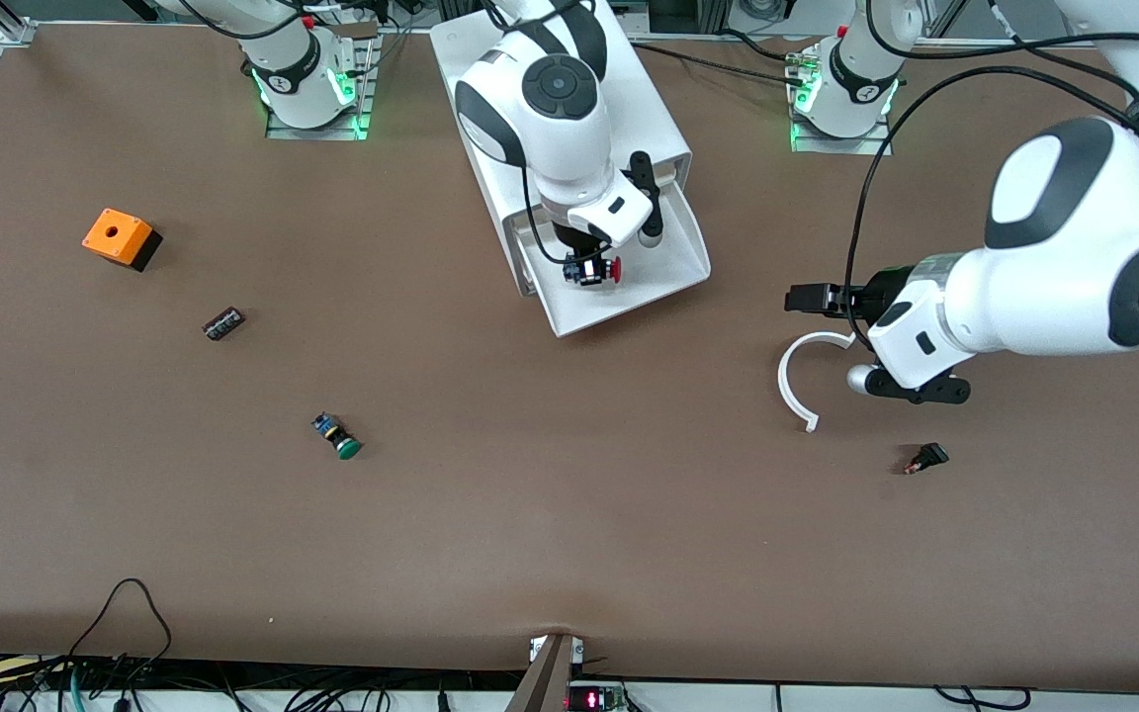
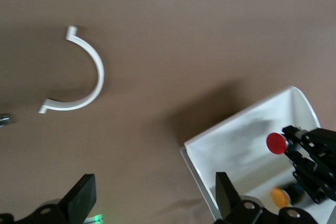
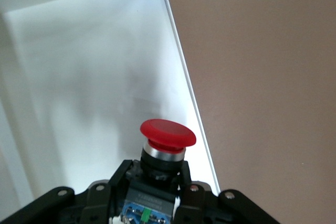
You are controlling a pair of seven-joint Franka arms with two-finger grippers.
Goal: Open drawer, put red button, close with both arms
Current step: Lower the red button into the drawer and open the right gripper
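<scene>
The red button (image 3: 167, 136), a small push button with a round red mushroom cap, black body and blue rear block, is clamped in the closed right gripper (image 1: 590, 269) and hangs over the pulled-out drawer (image 1: 673, 280), a shallow white plastic tray projecting from the large white box-shaped cabinet (image 1: 651, 109). The cap points toward the drawer's side wall at the left arm's end of the tabletop (image 1: 569, 534). The step in hand appears to be placement: lower the button until its body is close to the drawer floor, keep it well inside the walls, then release, so it neither bounces nor rolls against the front lip. The left gripper (image 1: 807, 299) waits over bare tabletop with its fingers spread wide and holding nothing, just beside a white plastic half-ring (image 1: 795, 376). A green-capped button (image 1: 337, 436), an orange box (image 1: 121, 238) and two small dark parts lie well apart from the drawer.
</scene>
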